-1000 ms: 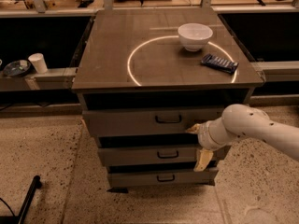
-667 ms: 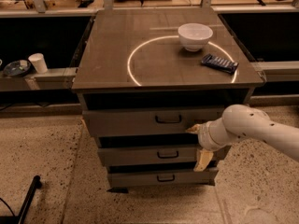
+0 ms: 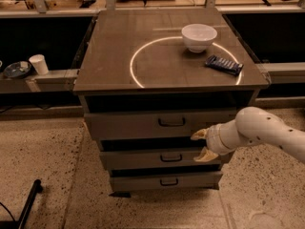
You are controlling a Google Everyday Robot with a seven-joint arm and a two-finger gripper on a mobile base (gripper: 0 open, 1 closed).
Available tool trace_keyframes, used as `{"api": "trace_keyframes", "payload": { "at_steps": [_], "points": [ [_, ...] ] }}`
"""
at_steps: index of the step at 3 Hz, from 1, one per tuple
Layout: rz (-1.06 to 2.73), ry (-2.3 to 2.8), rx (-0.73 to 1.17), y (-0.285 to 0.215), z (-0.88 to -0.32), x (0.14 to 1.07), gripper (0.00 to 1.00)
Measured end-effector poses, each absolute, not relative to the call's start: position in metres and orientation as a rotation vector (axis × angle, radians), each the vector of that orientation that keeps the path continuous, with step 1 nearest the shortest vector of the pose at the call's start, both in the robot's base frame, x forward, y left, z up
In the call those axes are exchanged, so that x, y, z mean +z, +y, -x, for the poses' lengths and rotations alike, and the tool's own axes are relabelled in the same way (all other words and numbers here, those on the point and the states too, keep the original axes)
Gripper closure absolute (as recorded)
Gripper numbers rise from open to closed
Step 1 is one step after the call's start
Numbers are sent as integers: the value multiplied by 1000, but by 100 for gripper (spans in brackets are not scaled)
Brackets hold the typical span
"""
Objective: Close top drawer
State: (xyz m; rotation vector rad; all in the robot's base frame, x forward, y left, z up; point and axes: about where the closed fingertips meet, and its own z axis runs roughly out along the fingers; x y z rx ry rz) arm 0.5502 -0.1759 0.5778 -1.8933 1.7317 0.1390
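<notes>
The top drawer is the widest grey front of a three-drawer cabinet, with a dark centre pull handle. A dark gap shows above its front panel, and it stands slightly out from the cabinet. My gripper is on the white arm coming in from the right. It is at the right end of the drawer fronts, level with the lower edge of the top drawer. Its two tan fingers are spread, the upper fingertip by the top drawer's bottom edge and the lower one by the middle drawer. It holds nothing.
A white bowl and a dark blue packet lie on the cabinet top. A paper cup and a dish sit on a ledge at the left. A black bar lies on the floor at lower left.
</notes>
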Motion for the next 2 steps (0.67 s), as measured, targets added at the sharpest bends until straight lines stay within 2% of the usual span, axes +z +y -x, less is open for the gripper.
{"api": "trace_keyframes", "payload": {
  "at_steps": [1,2],
  "points": [
    [1865,1675,185,-195,-533,595,33],
    [1870,1671,188,-197,-531,594,10]
  ]
}}
